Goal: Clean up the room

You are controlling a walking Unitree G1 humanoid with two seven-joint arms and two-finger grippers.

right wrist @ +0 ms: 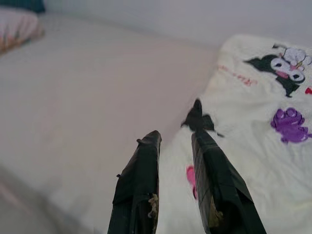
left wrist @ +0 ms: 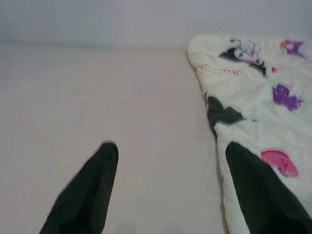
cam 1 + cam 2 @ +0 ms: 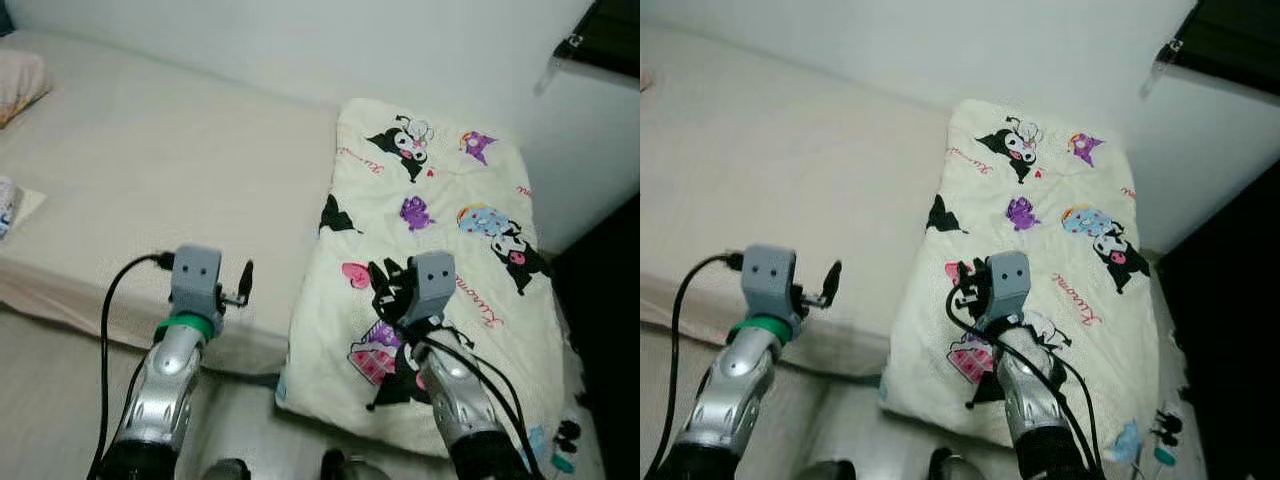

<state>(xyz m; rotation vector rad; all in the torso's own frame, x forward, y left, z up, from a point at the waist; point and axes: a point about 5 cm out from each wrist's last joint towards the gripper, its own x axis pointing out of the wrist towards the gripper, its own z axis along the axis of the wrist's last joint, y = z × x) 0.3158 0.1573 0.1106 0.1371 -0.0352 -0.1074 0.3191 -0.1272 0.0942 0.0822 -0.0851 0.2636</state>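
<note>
A cream blanket (image 3: 440, 170) printed with black, purple and pink cartoon figures lies folded over the right end of a bed (image 3: 150, 170) with a plain beige sheet. My left gripper (image 3: 240, 285) is raised over the bed's front edge, just left of the blanket. Its fingers (image 2: 92, 185) stand wide open with only sheet between them. My right gripper (image 3: 388, 280) hovers over the blanket's near left part, by a pink heart print. Its fingers (image 1: 146, 165) are a narrow gap apart and hold nothing.
A pink-patterned pillow (image 3: 18, 85) lies at the bed's far left, with a small white item (image 3: 8, 205) on the sheet below it. A white wall runs behind the bed. Dark furniture (image 3: 605, 35) stands at the upper right. Small dark items (image 3: 565, 440) lie on the floor at the lower right.
</note>
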